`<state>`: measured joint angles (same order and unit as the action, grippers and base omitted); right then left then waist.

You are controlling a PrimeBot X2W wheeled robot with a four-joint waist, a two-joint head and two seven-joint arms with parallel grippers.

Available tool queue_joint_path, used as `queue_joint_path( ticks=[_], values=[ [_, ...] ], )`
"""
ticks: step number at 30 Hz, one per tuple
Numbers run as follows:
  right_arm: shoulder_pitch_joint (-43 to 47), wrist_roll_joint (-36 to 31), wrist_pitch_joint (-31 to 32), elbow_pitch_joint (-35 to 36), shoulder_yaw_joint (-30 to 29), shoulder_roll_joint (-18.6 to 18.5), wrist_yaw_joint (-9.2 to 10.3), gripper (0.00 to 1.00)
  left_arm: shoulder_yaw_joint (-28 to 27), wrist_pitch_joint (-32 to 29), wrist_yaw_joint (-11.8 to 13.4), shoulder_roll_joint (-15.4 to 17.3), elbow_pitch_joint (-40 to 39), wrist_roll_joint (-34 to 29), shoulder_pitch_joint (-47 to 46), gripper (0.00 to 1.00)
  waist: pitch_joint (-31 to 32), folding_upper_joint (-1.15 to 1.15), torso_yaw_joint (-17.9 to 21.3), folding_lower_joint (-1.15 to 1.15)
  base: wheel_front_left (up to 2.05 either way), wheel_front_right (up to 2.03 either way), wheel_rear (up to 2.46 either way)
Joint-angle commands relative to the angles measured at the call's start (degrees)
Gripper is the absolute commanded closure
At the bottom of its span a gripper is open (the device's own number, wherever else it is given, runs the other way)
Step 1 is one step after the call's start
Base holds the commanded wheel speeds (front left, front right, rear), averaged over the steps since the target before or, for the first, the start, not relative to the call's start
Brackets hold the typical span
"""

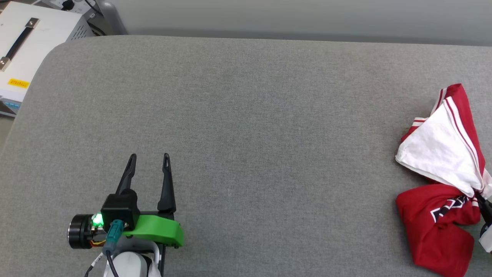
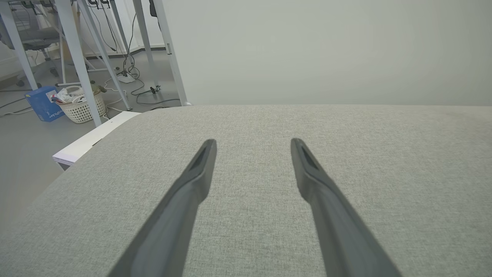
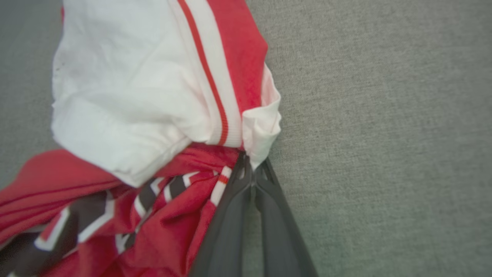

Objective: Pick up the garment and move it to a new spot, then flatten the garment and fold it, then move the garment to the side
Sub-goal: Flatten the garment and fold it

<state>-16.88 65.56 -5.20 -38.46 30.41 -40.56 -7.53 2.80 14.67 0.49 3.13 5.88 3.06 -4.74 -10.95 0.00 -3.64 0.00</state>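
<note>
Your right gripper (image 3: 251, 168) pinches an edge of the crumpled red-and-white jersey garment (image 3: 134, 100), probably to lift it; your left gripper (image 1: 148, 158) hangs spread, well apart.

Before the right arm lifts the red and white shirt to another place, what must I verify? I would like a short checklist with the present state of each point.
1. Right gripper shut on the garment: ok, its fingers pinch a fold beside the white sleeve.
2. Firmness of that pinch: cannot tell, the held fabric is hidden between the fingers.
3. Left gripper open and holding nothing: ok.
4. Room on the grey surface for a new spot: ok, a wide bare stretch lies between the left gripper and the garment.
5. Garment flat: not ok, it lies bunched.
</note>
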Motion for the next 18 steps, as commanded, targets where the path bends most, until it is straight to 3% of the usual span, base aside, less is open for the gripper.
queue_joint_path(
  ticks=[1,2,8,12,18],
  values=[
    [0.6,-0.4,-0.9,-0.7,-0.2,0.6,0.04,0.52,-0.1,0.3,0.1,-0.2,0.2,-0.1,0.6,0.00,0.5,0.00,0.1,0.00,0.00,0.00,0.00],
    [0.6,-0.9,-1.7,-0.7,-0.3,0.8,0.04,0.00,-0.1,0.3,0.1,-0.2,0.2,-0.1,0.8,0.00,0.8,0.00,0.2,0.00,0.00,0.00,0.00],
    [1.7,-6.1,-7.8,2.5,-3.0,-1.6,0.04,0.00,-0.1,0.3,-0.1,-0.2,0.3,-0.7,1.8,0.00,2.6,0.00,0.5,0.00,0.00,0.00,0.00],
    [3.2,-10.4,-8.7,9.0,-6.9,-4.9,0.04,0.00,-0.1,0.3,-0.1,-0.2,-0.1,-0.9,2.3,0.00,3.4,0.00,0.6,0.00,0.00,0.00,0.00],
    [3.9,-17.0,-2.4,24.8,-15.5,-8.2,0.04,0.00,0.2,0.3,0.1,-0.2,-0.7,-0.9,2.5,0.00,3.6,0.00,0.6,0.00,0.00,0.00,0.00]
  ],
)
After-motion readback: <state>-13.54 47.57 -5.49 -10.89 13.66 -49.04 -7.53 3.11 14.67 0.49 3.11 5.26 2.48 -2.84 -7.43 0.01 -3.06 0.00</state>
